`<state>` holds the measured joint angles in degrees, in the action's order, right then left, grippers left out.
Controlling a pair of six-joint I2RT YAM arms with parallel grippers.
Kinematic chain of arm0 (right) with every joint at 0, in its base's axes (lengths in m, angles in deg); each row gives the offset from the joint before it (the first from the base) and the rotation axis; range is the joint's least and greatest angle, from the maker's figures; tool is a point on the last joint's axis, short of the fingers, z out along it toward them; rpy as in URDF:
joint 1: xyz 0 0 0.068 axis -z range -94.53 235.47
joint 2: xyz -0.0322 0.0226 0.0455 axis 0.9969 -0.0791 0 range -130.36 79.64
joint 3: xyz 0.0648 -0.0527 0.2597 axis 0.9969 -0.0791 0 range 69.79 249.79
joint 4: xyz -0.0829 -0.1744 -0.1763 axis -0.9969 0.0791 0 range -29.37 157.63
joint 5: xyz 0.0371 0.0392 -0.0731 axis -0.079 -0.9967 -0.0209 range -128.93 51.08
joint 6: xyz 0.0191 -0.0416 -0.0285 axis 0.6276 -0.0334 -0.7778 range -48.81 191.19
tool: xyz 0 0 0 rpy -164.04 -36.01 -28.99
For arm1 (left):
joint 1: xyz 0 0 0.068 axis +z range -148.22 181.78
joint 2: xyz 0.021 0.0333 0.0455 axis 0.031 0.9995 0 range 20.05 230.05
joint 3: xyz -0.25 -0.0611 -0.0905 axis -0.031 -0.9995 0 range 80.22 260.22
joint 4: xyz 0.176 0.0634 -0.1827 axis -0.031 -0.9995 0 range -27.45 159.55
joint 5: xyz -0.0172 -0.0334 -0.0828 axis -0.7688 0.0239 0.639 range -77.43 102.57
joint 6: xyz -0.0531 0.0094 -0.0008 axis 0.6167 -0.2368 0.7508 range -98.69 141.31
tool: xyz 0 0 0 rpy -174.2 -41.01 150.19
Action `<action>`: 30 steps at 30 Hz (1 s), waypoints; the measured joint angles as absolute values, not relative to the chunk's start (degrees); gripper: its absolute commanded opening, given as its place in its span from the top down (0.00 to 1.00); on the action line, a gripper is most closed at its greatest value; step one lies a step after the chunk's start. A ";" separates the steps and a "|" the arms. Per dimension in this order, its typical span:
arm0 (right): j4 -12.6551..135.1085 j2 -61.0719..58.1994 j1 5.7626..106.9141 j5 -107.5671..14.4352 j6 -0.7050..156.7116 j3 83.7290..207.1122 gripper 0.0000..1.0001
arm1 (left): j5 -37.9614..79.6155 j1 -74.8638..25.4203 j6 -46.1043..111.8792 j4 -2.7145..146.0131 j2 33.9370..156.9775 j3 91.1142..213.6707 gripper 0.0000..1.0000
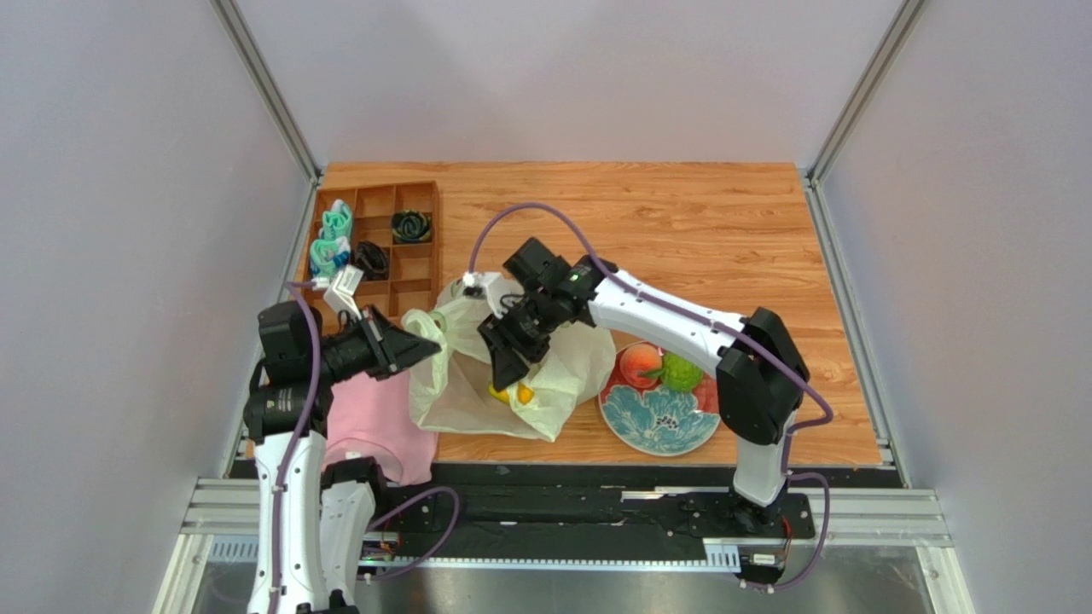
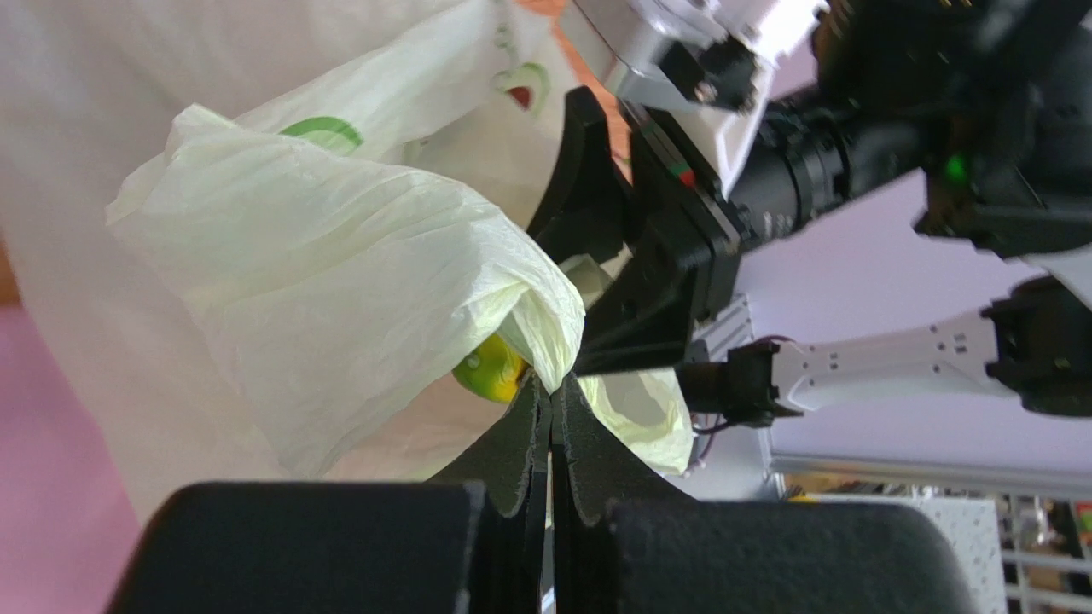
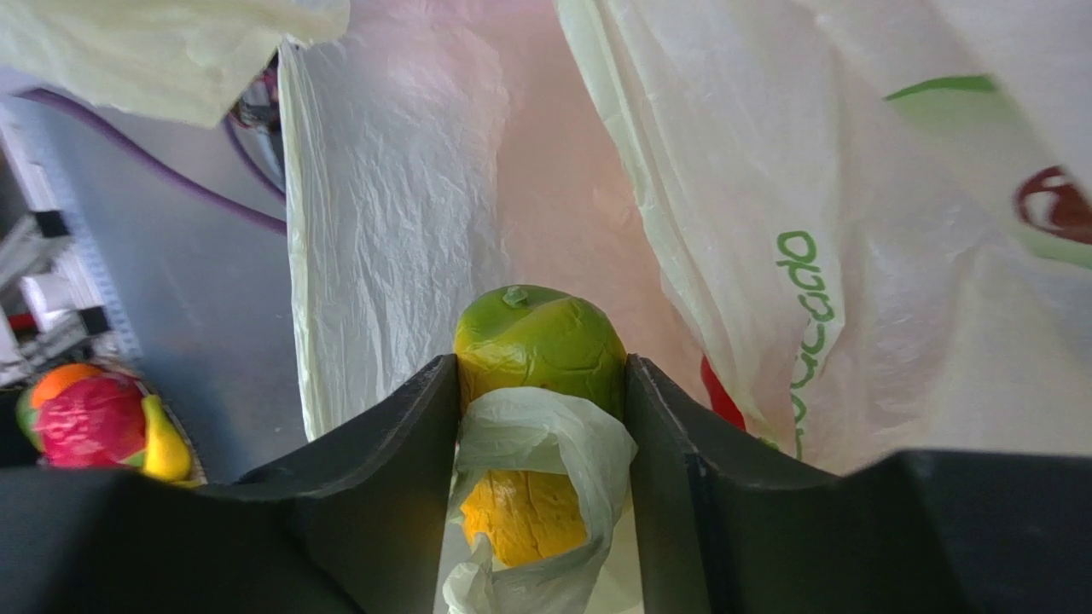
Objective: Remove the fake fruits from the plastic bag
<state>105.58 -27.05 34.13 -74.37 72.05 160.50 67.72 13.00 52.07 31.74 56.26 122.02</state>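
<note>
Plate (image 1: pixel 658 429): peach (image 1: pixel 637 365), green ball (image 1: pixel 682 374). Plastic bag (image 1: pixel 564 371): mango (image 3: pixel 538 339), between right gripper's opening fingers; left gripper (image 2: pixel 551 399) pinches bag's edge.

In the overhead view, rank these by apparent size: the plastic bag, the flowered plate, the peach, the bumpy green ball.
1. plastic bag
2. flowered plate
3. peach and bumpy green ball, which look about alike

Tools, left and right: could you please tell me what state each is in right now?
Left tool: shut, pinching the plastic bag at its edge.
Right tool: opening around the green-yellow mango inside the bag.
</note>
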 measured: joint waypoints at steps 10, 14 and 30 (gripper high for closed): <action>106.69 -26.26 29.41 -60.75 71.31 158.12 0.24 | 60.86 14.38 52.16 25.41 49.90 116.58 1.00; 108.42 -23.07 29.19 -58.59 67.44 161.75 0.32 | 60.90 14.36 52.75 25.43 48.98 115.69 1.00; 112.14 -20.30 21.63 -55.61 54.24 170.84 0.67 | 61.03 14.33 54.50 26.21 49.90 115.62 1.00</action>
<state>112.14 -20.30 21.63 -55.61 54.24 170.84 61.03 14.33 54.50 26.21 49.90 115.62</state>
